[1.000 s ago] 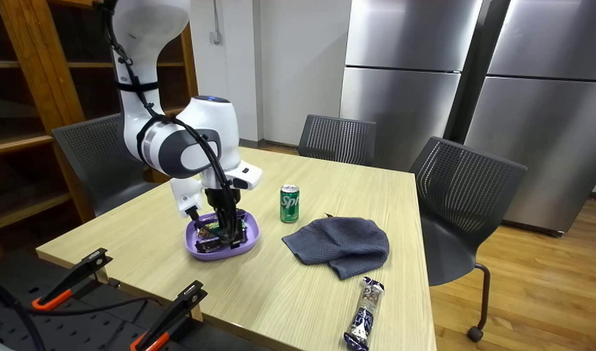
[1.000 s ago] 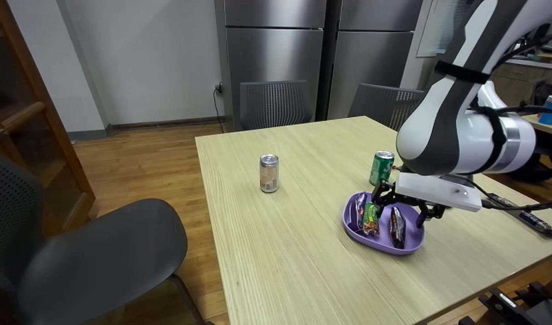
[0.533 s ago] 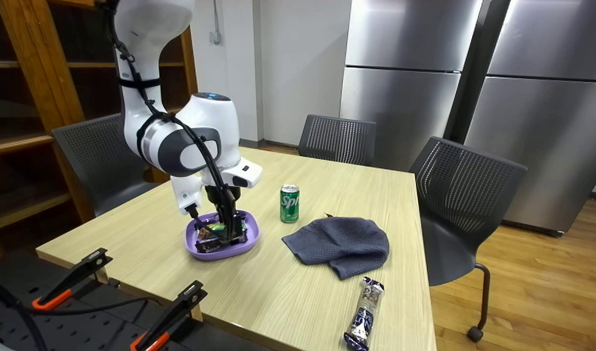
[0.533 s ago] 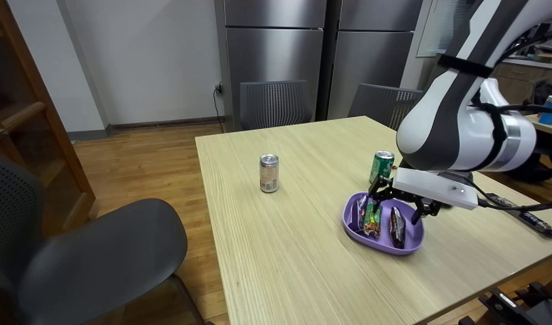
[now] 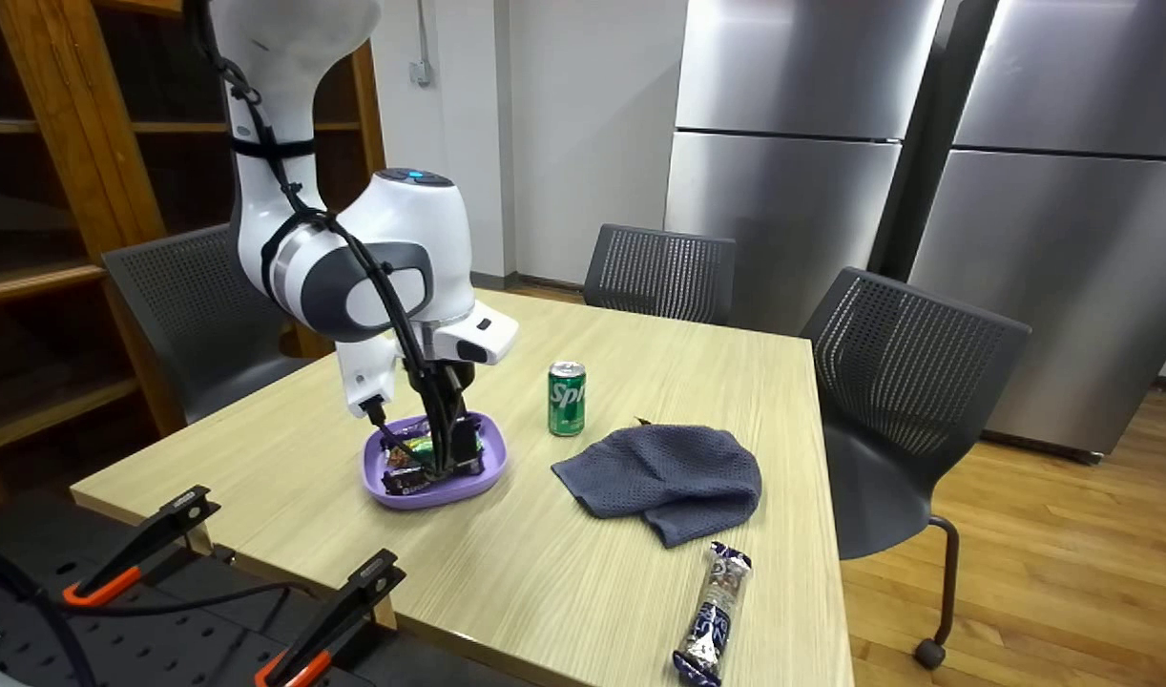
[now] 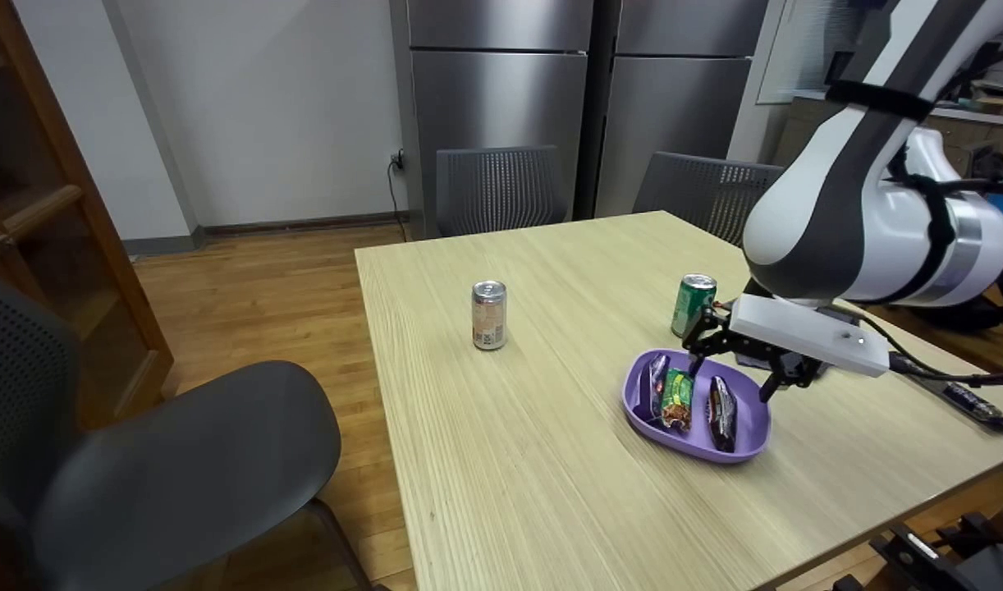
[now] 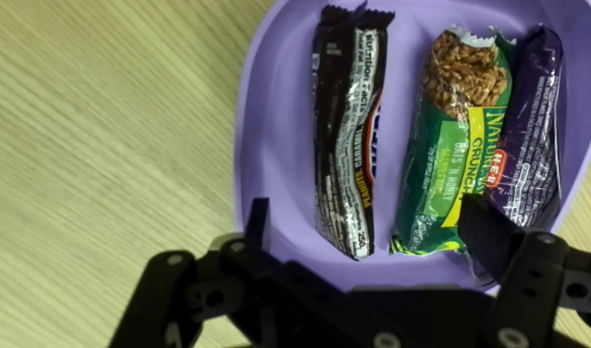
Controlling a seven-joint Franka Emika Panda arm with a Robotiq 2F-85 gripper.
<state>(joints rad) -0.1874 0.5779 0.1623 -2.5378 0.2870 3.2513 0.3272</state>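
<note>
One dark bar [image 7: 347, 135] lies at nine o'clock in the purple tray [image 7: 286, 121] on the table [image 7: 107, 145], as the wrist view has it; rightward come a green bar [image 7: 445, 154] just past the tray's middle and a purple bar [image 7: 532, 130] at three, these two side by side and seemingly touching. The jaws stand spread wide with nothing gripped, one side crossing the tray's edge at eight o'clock, the other hiding part of the green and purple bars at five; whether either wrapper is touched, I cannot tell. The step in hand looks to me like a hover above the tray rather than a carry, and a next move seems to call for a straight path, up or down, since a sideways swing could drag a wrapper. A pale can [image 6: 489, 318] stands at ten o'clock from the tray in an exterior view; at two, three and four o'clock in an exterior view come the green can [image 5: 566, 405], the grey-blue cloth [image 5: 669, 477] and a loose bar [image 5: 713, 615], and the wrist view shows none of these. It alone makes the green bar's "Oats 'n Honey" legible.
</note>
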